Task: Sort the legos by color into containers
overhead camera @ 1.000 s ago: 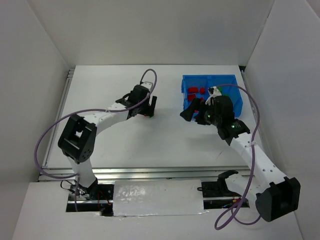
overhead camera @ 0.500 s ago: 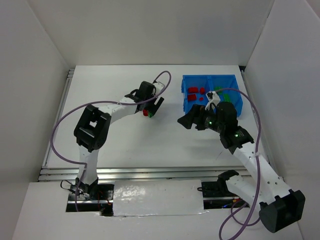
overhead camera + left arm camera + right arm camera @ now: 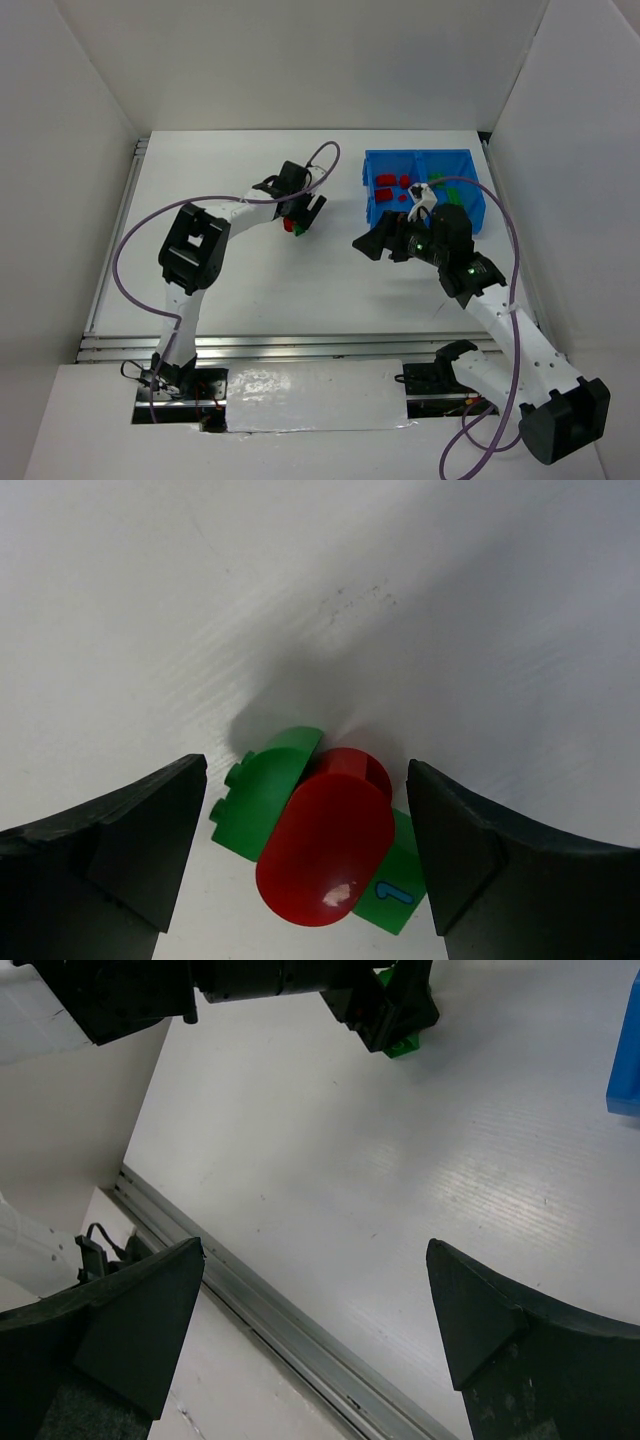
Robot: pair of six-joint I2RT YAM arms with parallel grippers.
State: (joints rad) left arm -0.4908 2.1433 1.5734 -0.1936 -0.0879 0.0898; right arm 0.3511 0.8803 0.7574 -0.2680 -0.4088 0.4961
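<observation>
A small cluster of legos lies on the white table: a red rounded lego point(image 3: 325, 845) resting on a green curved lego point(image 3: 258, 795) and a green lego marked "1" point(image 3: 392, 892). It shows in the top view as a red and green spot point(image 3: 291, 227). My left gripper point(image 3: 301, 213) point(image 3: 307, 772) is open, with its fingers on either side of the cluster and not touching it. My right gripper point(image 3: 370, 241) point(image 3: 315, 1248) is open and empty, just left of the blue bin point(image 3: 420, 153). Red legos point(image 3: 392, 184) lie in the bin's left compartment and green legos point(image 3: 450, 186) in its right one.
White walls enclose the table on three sides. A metal rail point(image 3: 290, 1335) runs along the table's near edge. In the right wrist view the left gripper point(image 3: 385, 1005) and a green lego point(image 3: 405, 1042) show at the top, and the bin's corner point(image 3: 626, 1060) at the right.
My right gripper has drawn away from the bin toward the left and front. My left arm has swung, bringing its gripper slightly right over the red and green cluster.
</observation>
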